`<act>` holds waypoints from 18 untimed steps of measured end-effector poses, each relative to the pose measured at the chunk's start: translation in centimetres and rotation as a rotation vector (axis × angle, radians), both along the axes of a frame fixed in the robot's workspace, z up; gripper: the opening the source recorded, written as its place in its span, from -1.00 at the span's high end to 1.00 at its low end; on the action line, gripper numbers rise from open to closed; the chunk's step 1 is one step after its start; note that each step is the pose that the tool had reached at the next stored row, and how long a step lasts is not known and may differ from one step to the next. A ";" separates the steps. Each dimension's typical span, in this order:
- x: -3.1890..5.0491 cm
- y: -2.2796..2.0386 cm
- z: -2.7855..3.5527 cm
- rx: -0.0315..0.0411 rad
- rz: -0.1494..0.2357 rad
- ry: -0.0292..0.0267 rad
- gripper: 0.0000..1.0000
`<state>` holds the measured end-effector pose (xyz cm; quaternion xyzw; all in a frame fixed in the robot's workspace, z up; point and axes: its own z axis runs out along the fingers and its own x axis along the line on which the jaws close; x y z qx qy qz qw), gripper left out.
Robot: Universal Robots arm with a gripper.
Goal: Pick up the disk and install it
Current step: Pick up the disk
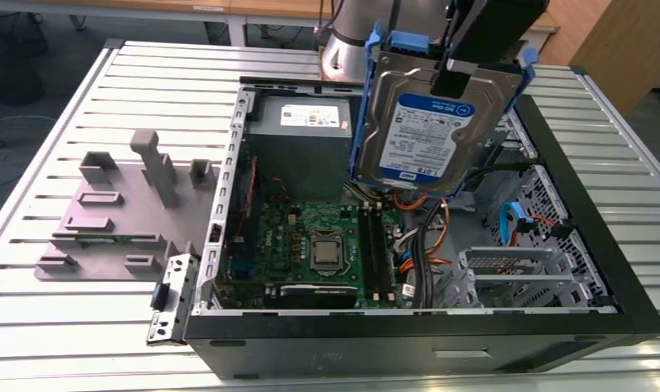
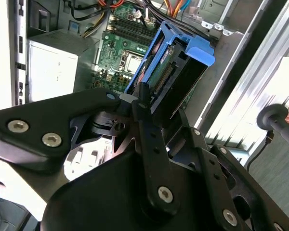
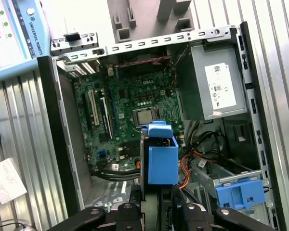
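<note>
The disk (image 1: 428, 135) is a silver drive with a white-and-blue label in a blue carrier. It hangs upright over the open computer case (image 1: 417, 331), above the motherboard (image 1: 308, 237). My black gripper (image 1: 459, 72) is shut on its upper edge, one finger lying across the labelled face. In the second wrist view the disk (image 2: 176, 72) sticks out past the gripper (image 2: 151, 103) toward the case's inside. In the first wrist view the carrier's blue end (image 3: 162, 159) stands straight ahead of the gripper (image 3: 156, 204).
A grey power-supply box (image 1: 303, 122) fills the case's far corner. A metal drive cage (image 1: 526, 269) with a bare light-blue bracket (image 3: 241, 192) and loose cables (image 1: 417, 245) sits at the exterior view's right. A grey fixture plate (image 1: 123, 212) lies left of the case.
</note>
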<state>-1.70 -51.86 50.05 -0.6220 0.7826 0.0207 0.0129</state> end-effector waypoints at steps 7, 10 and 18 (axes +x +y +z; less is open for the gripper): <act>0.00 -1.20 -0.10 0.0000 -0.013 0.0000 0.31; 0.00 -1.73 -0.14 0.0000 -0.020 0.0000 0.31; 0.00 -3.03 -0.28 0.0000 -0.042 0.0000 0.31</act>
